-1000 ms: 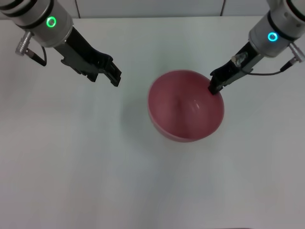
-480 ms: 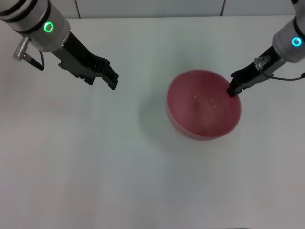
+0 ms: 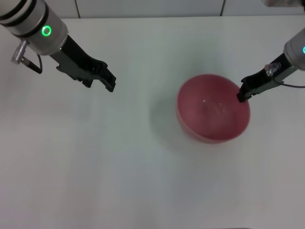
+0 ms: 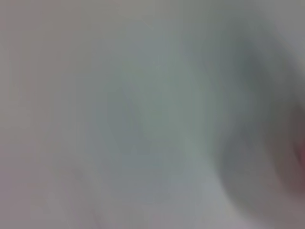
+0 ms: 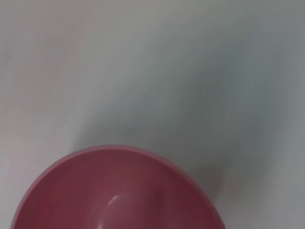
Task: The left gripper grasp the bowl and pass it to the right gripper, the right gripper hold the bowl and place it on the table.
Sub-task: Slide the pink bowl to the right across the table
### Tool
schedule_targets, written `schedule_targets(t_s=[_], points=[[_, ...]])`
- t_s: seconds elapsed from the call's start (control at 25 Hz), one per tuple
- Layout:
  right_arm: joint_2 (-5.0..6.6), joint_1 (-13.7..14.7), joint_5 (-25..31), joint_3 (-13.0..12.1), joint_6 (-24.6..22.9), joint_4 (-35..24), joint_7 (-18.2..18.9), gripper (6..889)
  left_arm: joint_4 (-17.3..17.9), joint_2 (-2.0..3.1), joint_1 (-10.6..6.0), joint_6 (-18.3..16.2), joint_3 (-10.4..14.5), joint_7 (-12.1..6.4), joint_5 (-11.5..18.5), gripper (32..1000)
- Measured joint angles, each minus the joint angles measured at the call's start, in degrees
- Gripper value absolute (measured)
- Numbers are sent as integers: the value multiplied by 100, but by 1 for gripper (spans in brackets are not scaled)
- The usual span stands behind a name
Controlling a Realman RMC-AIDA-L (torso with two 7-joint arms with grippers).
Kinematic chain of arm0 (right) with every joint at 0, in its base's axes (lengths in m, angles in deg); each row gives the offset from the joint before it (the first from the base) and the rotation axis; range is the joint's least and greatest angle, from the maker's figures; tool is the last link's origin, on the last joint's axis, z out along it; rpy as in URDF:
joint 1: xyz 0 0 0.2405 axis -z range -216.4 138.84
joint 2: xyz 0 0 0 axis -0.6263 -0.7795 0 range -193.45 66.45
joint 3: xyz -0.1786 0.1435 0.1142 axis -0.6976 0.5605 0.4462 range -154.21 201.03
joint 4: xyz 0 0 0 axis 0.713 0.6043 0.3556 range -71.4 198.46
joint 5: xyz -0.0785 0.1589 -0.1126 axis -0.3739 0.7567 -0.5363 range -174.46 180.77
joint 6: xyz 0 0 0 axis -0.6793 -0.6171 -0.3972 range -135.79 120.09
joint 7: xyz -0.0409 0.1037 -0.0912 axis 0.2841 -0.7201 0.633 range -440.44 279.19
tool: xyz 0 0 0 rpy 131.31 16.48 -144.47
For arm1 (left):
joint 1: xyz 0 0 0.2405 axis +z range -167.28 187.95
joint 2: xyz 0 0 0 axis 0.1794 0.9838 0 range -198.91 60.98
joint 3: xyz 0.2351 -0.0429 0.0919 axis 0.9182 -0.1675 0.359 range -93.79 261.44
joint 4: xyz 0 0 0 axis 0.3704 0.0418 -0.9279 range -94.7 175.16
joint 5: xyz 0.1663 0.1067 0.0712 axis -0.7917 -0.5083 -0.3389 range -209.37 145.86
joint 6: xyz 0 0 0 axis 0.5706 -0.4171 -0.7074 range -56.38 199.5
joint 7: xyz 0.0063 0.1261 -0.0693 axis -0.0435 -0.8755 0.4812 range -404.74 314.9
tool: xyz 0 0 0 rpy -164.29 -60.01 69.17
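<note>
The pink-red bowl [image 3: 213,109] is held above the white table [image 3: 119,157] at centre right of the head view, casting a shadow to its left. My right gripper [image 3: 242,94], on the cyan-ringed arm, is shut on the bowl's right rim. The right wrist view shows the bowl [image 5: 119,191] from close up, with table beyond it. My left gripper [image 3: 108,81], on the green-ringed arm, hangs at upper left, well away from the bowl, holding nothing. The left wrist view shows blurred table and a bit of the bowl at the right edge.
A wall edge [image 3: 152,7] runs along the far side of the table. Bare white surface lies between the two arms and in front of the bowl.
My right gripper has carried the bowl to the right. The left arm has drawn back slightly to the left.
</note>
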Motion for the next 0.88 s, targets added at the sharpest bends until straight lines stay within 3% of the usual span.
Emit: schedule_targets(t_s=[0.88], points=[[243,86,-32,28,81,154,5,33,-8,0,30,-6,9,-31,-2,633]])
